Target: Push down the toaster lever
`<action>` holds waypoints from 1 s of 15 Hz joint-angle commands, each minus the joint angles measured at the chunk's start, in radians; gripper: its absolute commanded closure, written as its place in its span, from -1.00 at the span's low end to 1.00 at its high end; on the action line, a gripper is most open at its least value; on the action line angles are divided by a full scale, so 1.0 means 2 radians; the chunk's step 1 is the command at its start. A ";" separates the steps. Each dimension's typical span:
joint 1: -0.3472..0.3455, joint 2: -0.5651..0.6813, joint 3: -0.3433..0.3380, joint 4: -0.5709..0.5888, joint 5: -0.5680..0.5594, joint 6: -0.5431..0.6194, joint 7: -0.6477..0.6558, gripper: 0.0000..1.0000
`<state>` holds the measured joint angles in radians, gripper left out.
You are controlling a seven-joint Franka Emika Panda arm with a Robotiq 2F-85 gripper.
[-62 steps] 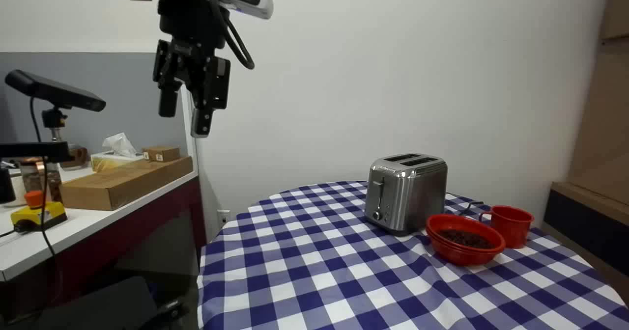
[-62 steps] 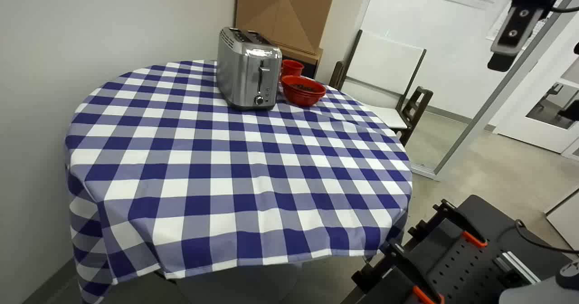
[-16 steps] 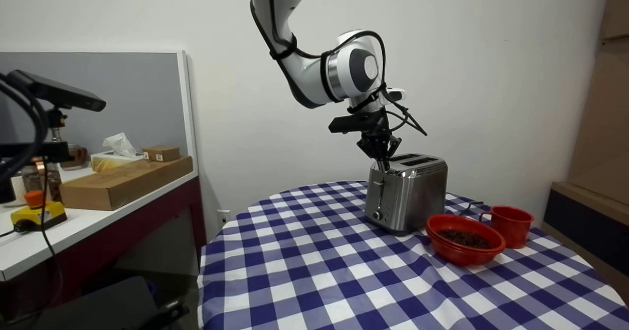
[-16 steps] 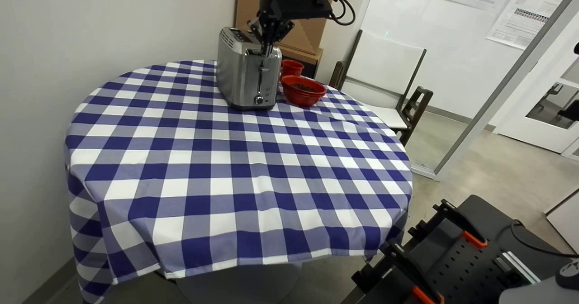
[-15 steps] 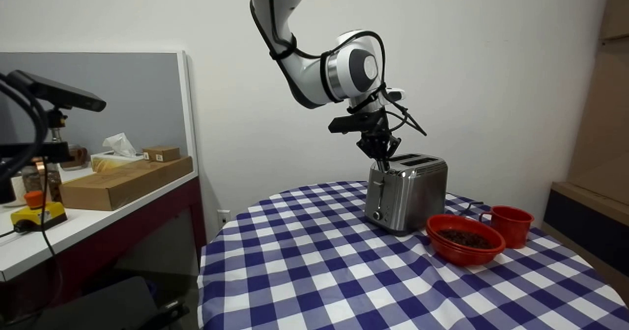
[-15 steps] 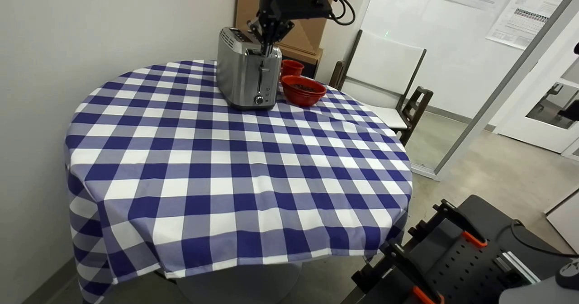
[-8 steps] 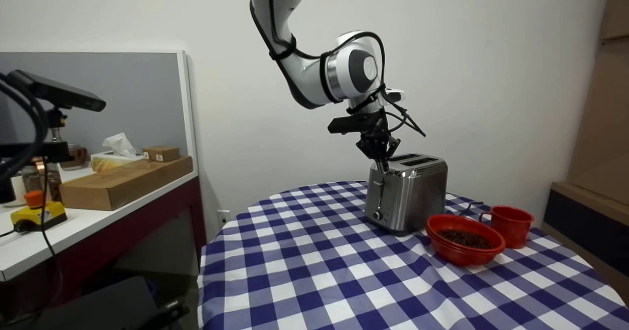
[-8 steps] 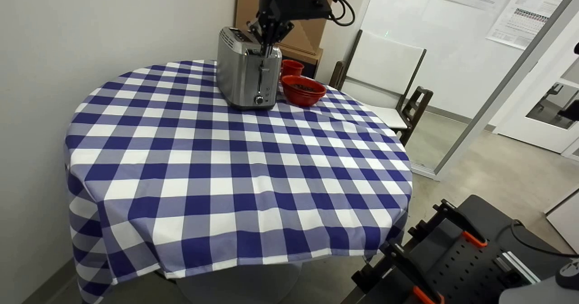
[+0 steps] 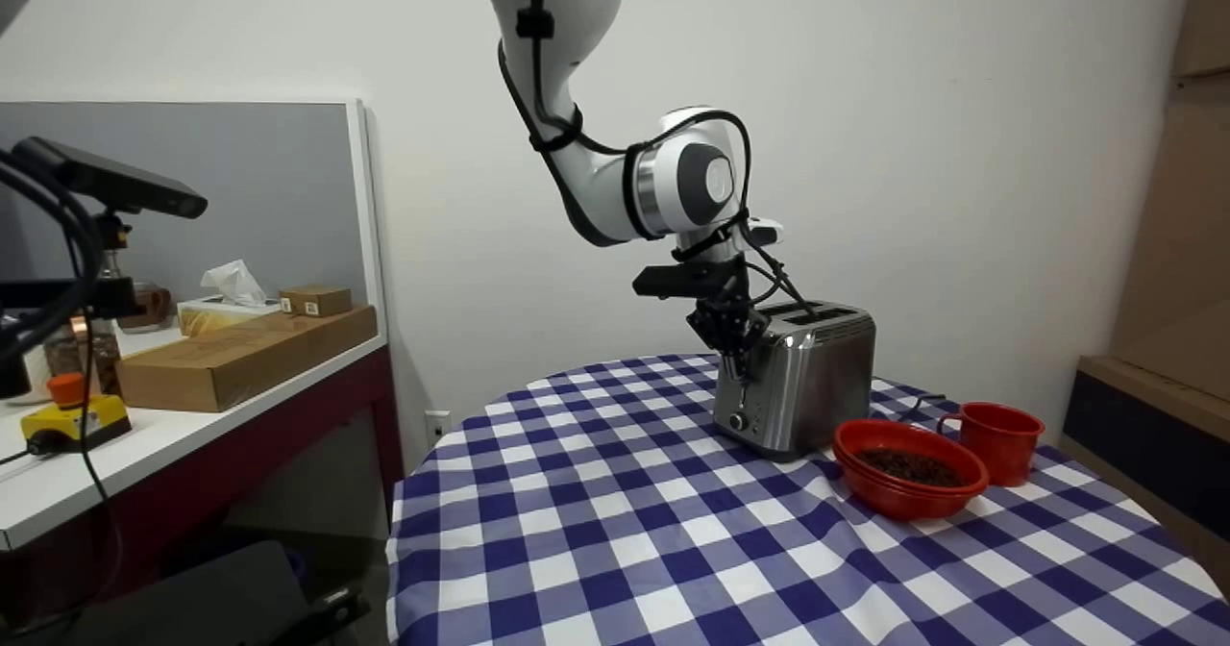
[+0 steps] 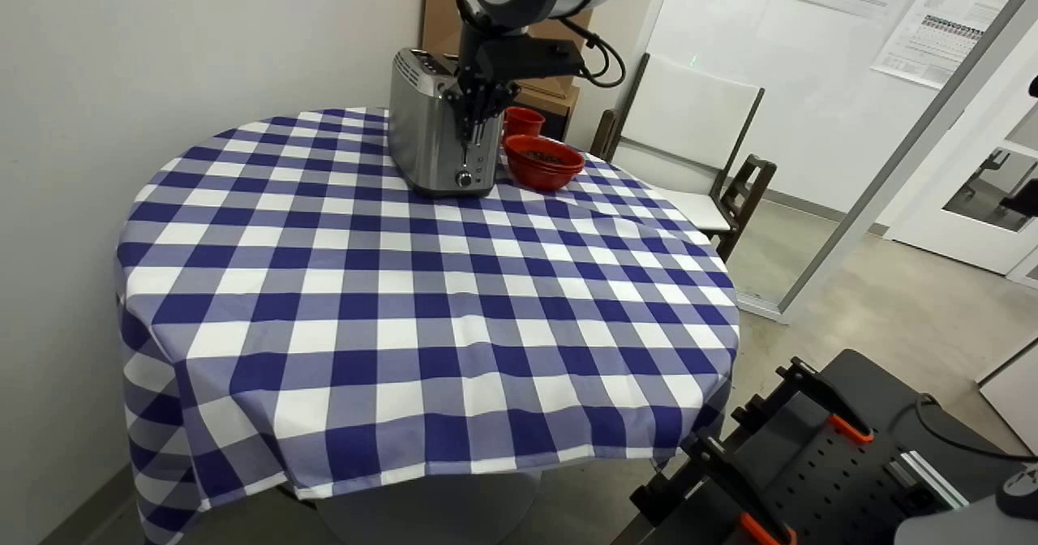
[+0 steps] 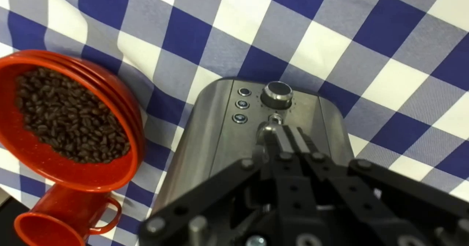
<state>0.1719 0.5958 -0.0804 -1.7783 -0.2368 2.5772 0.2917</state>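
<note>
The silver toaster (image 9: 822,391) stands on the checked cloth and shows in both exterior views. My gripper (image 11: 286,126) is shut, its fingertips meeting with only a thin line between them. They point down against the toaster's narrow control face, at the shiny toaster lever (image 11: 264,129). Fingers and lever overlap in the wrist view, so exact contact is hard to make out. A short bit of slot shows between the lever and the round dial (image 11: 277,94). From outside, the gripper (image 10: 467,135) hides the lever.
Stacked red bowls (image 9: 903,507) holding dark beans sit close beside the toaster. A red mug (image 9: 1004,444) stands behind them, near a black cord (image 9: 921,404). A chair (image 10: 689,123) is past the table edge. The white wall (image 9: 961,194) rises behind the toaster.
In the last half second the shut gripper has moved down from the toaster's top edge along its control face, over the lever's place. Seconds before, the arm was high and away, jaws open.
</note>
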 commanded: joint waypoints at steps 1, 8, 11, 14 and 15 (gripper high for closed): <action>0.007 0.026 -0.012 0.011 -0.006 0.027 0.004 0.99; 0.030 0.069 -0.031 0.011 -0.021 0.093 0.005 0.99; 0.035 0.066 -0.032 0.006 -0.018 0.093 0.003 0.99; 0.010 0.038 0.004 -0.009 0.021 0.065 -0.022 0.32; 0.002 0.031 0.015 -0.013 0.034 0.061 -0.029 0.19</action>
<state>0.2188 0.6684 -0.1171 -1.7801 -0.2449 2.7101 0.2857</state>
